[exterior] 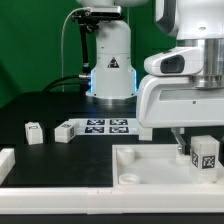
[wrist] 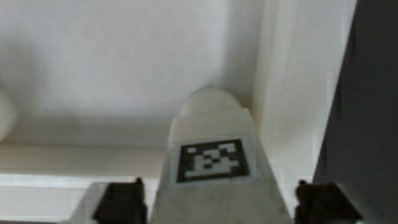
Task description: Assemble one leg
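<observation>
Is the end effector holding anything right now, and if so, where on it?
Not yet. The end effector is closing around a leg, a finger on each side of its upper end. Its other end points at the tray.

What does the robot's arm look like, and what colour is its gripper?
The arm is chunky, rounded and glossy white with grey joints. The base of another arm in the background carries a black triangle sticker above a glowing blue ring, with a dark cable looping beside it. The gripper has black fingertips.

I see a dark green curtain (exterior: 30, 45) hanging behind the black counter (exterior: 40, 110); light falls evenly, with soft sheen on the counter surface.
</observation>
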Robot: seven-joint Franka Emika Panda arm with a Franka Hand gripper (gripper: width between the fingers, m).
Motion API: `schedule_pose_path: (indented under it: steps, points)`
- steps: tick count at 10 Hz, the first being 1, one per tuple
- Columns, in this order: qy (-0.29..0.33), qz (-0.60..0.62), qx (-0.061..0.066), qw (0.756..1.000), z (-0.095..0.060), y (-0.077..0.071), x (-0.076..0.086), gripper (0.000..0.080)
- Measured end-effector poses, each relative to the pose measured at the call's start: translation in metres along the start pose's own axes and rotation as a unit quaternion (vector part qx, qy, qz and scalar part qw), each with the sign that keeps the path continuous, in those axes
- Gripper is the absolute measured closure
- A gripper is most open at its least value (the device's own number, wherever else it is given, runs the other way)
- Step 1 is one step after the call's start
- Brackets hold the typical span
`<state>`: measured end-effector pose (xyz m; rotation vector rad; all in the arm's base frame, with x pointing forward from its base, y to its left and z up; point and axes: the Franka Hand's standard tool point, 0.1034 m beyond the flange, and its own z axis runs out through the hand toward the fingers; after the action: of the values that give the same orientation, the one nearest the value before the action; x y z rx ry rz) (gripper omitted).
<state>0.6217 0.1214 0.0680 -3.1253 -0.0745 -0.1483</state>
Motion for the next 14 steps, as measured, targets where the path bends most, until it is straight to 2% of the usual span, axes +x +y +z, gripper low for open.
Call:
schedule_pose_path:
  steps: [3, 4, 6, 8, 11, 12, 13, 14]
  points:
    - [0.001, 0.048, 0.001, 0.999, -0.0002, -0.0007, 0.0003, 0.0508]
    - [0.007, 0.146, -0.001, 0.989, 0.0003, -0.0009, -0.0001, 0.0508]
    - [0.009, 0.306, -0.005, 0.952, 0.0003, -0.0016, -0.0002, 0.0508]
    - [0.009, 0.457, 0.000, 0.889, 0.0002, -0.0011, 0.0003, 0.0508]
    - [0.008, 0.616, 0.004, 0.788, 0.0001, -0.0045, 0.0004, 0.0508]
    - [0.008, 0.636, 0.005, 0.772, 0.0002, -0.0050, 0.0005, 0.0508]
    - [0.006, 0.631, 0.007, 0.775, 0.0003, -0.0058, 0.0003, 0.0442]
    - [0.006, 0.607, 0.007, 0.794, 0.0004, -0.0058, 0.0002, 0.0240]
